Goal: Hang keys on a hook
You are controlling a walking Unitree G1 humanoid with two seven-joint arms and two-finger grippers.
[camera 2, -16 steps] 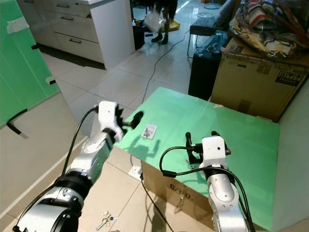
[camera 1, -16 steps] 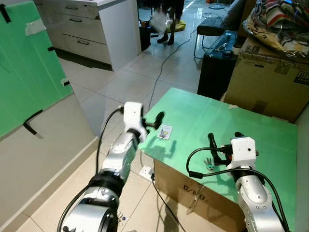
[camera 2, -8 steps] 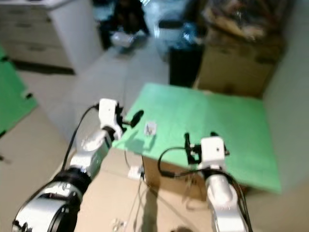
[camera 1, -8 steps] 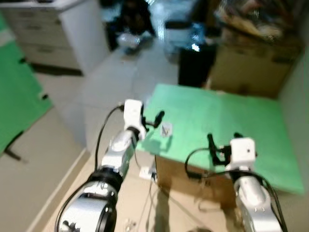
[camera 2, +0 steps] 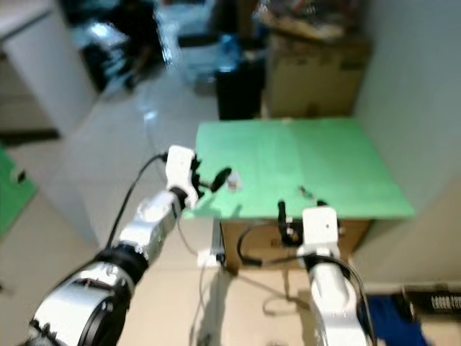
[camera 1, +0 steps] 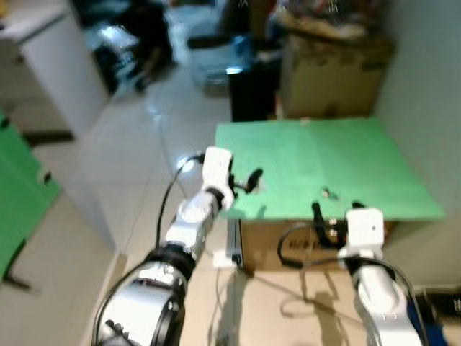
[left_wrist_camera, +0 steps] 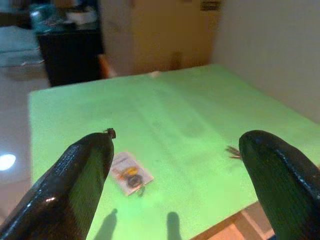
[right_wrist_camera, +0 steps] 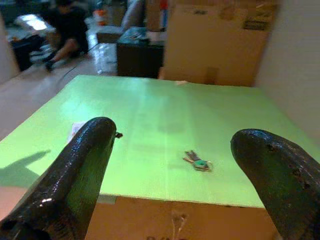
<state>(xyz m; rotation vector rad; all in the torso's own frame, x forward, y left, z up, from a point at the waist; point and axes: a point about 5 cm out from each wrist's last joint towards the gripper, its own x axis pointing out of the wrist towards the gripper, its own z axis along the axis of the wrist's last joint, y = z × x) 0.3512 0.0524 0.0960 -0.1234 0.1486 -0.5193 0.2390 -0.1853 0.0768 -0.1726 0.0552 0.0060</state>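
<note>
Keys (right_wrist_camera: 196, 162) on green board (right_wrist_camera: 150, 120), hands spread

- The green surface (right_wrist_camera: 165, 115) is looking matt and smooth, like a painted board, and is lying on a brown cardboard box (camera 1: 302, 241).
- The left pincer (left_wrist_camera: 175, 185) and right pincer (right_wrist_camera: 170, 200) are showing glossy black plastic fingers.
- The keys (right_wrist_camera: 196, 161) are glinting like metal, with a teal plastic tag.
- The card (left_wrist_camera: 129, 173) is looking like printed paper.
- The floor tiles (camera 1: 137, 144) are shining glossy.
</note>
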